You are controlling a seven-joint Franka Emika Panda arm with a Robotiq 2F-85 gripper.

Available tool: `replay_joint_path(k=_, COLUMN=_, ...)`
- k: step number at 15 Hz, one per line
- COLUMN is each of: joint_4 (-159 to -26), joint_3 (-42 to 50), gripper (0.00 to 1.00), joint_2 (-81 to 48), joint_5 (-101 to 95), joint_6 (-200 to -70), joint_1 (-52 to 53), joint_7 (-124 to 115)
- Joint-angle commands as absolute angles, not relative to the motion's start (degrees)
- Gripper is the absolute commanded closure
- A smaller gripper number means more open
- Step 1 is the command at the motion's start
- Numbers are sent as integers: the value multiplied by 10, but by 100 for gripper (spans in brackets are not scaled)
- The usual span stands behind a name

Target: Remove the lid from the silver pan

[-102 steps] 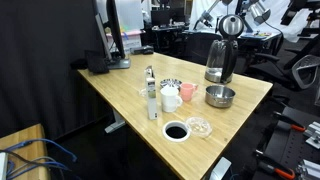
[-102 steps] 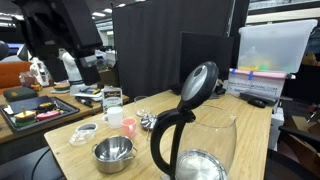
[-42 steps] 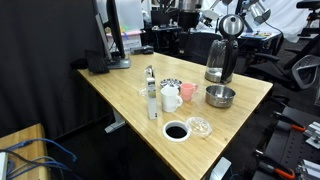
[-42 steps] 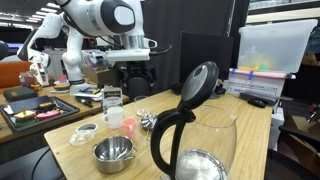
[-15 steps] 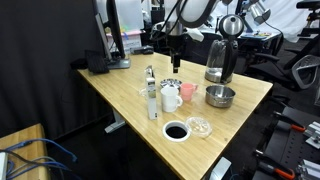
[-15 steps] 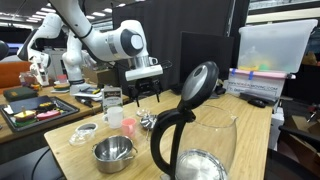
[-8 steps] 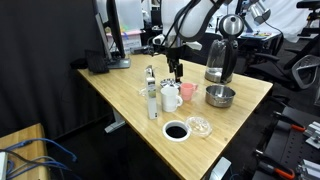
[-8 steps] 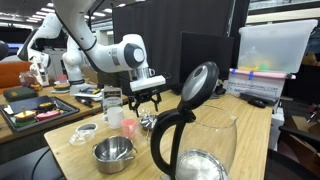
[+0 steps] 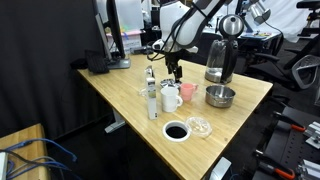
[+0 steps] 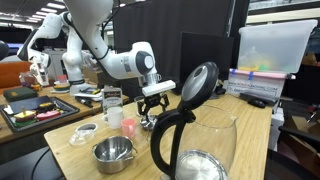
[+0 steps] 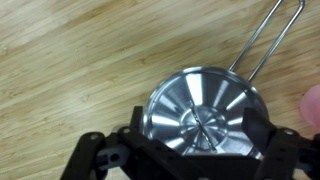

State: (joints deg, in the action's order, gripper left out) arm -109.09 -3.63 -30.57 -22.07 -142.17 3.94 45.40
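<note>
The lid (image 11: 205, 115) is a shiny round metal disc with a thin bar handle across its centre. It sits on the silver pan, whose wire handle (image 11: 270, 40) runs to the upper right. In the wrist view my gripper (image 11: 197, 130) is open, one finger on each side of the lid, just above it. In both exterior views the gripper (image 9: 175, 73) (image 10: 152, 108) hangs low over the small pan (image 9: 171, 84) (image 10: 148, 122) near the table's middle. I cannot tell whether the fingers touch the lid.
A white mug (image 9: 170, 97), a pink mug (image 9: 187, 92) and a tall thin box (image 9: 152, 100) stand close to the pan. A steel bowl (image 9: 220, 96), a kettle (image 9: 222, 55), a clear glass disc (image 9: 199, 126) and a white ring (image 9: 175, 131) are also on the wooden table (image 9: 120, 95).
The arm swung in from behind the table and came down over the small pan. The gripper is now lower, with its fingers around the lid.
</note>
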Motion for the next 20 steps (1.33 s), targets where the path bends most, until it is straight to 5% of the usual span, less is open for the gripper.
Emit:
replay_joint_path(k=1, joint_4=-1069, joint_3=-43, gripper=0, joint_2=-322, joint_5=-229, joint_6=-1417, joint_1=34, joint_7=476)
replay_joint_path(k=9, joint_4=-1059, joint_3=-46, gripper=1, joint_2=-333, joint_5=-226, joint_6=-1416, joint_1=33, joint_7=493)
replay_joint_path(k=11, joint_4=-1060, joint_3=-48, gripper=26, joint_2=-333, joint_5=-225, joint_6=-1417, joint_1=32, joint_7=501)
replay_joint_path(k=20, joint_4=-1058, joint_3=-48, gripper=88, joint_2=-336, joint_5=-224, joint_6=-1408, joint_1=34, joint_7=511)
